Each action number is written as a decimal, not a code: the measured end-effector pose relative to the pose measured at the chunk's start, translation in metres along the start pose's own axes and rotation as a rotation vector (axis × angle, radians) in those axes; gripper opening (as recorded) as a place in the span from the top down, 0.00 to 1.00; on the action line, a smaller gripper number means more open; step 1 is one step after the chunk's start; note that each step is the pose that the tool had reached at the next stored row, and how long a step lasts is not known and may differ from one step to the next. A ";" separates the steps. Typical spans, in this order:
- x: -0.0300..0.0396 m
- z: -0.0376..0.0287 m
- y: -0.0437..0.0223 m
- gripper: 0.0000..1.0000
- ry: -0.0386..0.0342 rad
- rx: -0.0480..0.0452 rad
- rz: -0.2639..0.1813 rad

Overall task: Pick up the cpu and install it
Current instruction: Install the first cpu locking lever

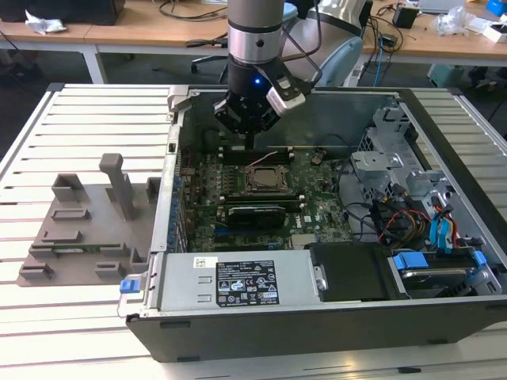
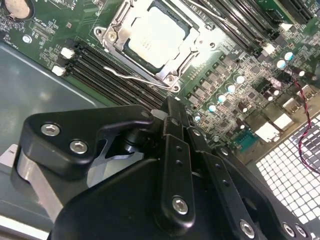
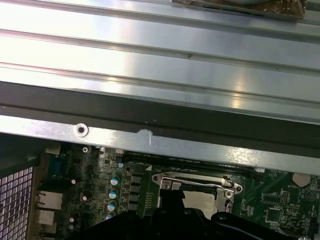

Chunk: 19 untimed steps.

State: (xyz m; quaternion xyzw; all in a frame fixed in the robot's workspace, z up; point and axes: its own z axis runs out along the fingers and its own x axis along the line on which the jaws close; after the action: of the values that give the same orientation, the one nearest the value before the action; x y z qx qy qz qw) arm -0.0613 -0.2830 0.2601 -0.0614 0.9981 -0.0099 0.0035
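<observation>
- The small flat square cpu with pale silver metal top (image 2: 152, 37) sits inside the square black-and-metal socket frame (image 2: 172, 67) on the green motherboard (image 1: 317, 207)
- The black gripper (image 1: 247, 136) hangs above the socket, apart from it; its fingers (image 2: 175, 112) look drawn together, grasping nothing
- The open dark computer case (image 1: 444, 313) lies on a white slatted metal bench (image 1: 87, 119), a grey moulded fixture (image 1: 87, 218) toward one end
- Wooden desks (image 1: 142, 28) with cables stand behind

Open computer case (image 1: 444, 317) lay on slatted table (image 1: 95, 111). Motherboard (image 1: 317, 210) sat inside case; cpu (image 1: 264, 180) sat in socket frame (image 1: 247, 188) on motherboard. Gripper (image 1: 248, 141) hung above motherboard, just behind socket. Parts tray (image 1: 79, 229) lay outside case, on the exterior view's left.
</observation>
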 end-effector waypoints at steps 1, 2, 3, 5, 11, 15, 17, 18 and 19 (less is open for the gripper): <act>0.0000 0.0000 0.0000 0.89 0.0001 0.0001 0.002; 0.0000 0.0001 0.0000 0.89 0.0003 0.0005 0.015; 0.0000 0.0002 0.0000 0.89 0.0007 0.0008 0.033; 0.0000 0.0004 0.0000 0.89 0.0015 0.0010 0.069; 0.0003 0.0019 -0.0027 0.89 -0.0034 -0.0741 0.103; -0.0011 0.0081 -0.0083 0.89 -0.0021 -0.0840 0.103; -0.0024 0.0135 -0.0084 0.89 -0.0006 -0.0842 0.103; -0.0031 0.0164 -0.0085 0.89 0.0002 -0.0842 0.103; -0.0040 0.0189 -0.0085 0.89 0.0008 -0.0842 0.103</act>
State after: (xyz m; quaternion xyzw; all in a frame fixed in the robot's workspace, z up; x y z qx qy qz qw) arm -0.0562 -0.2914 0.2414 -0.0099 0.9994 0.0323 0.0011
